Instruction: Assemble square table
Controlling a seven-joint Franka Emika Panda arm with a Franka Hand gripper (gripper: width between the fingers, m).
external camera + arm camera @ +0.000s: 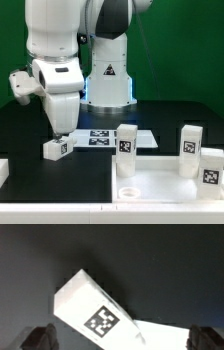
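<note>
The square tabletop (170, 183) lies flat at the exterior view's right, with a corner hole (128, 192) showing at its near left corner. Three white tagged legs (126, 143) (191, 144) (213, 166) stand upright on it. A fourth leg (55, 148) lies on its side on the black table at the left. My gripper (61, 129) hangs just above this leg. In the wrist view the leg (92, 308) lies tilted, its tag facing up, reaching down between the dark fingertips (40, 339). The gripper (122, 343) is open and touches nothing.
The marker board (101, 137) lies flat in front of the robot base, just right of the lying leg. A white L-shaped piece (3, 171) sits at the exterior view's left edge. A green wall stands behind.
</note>
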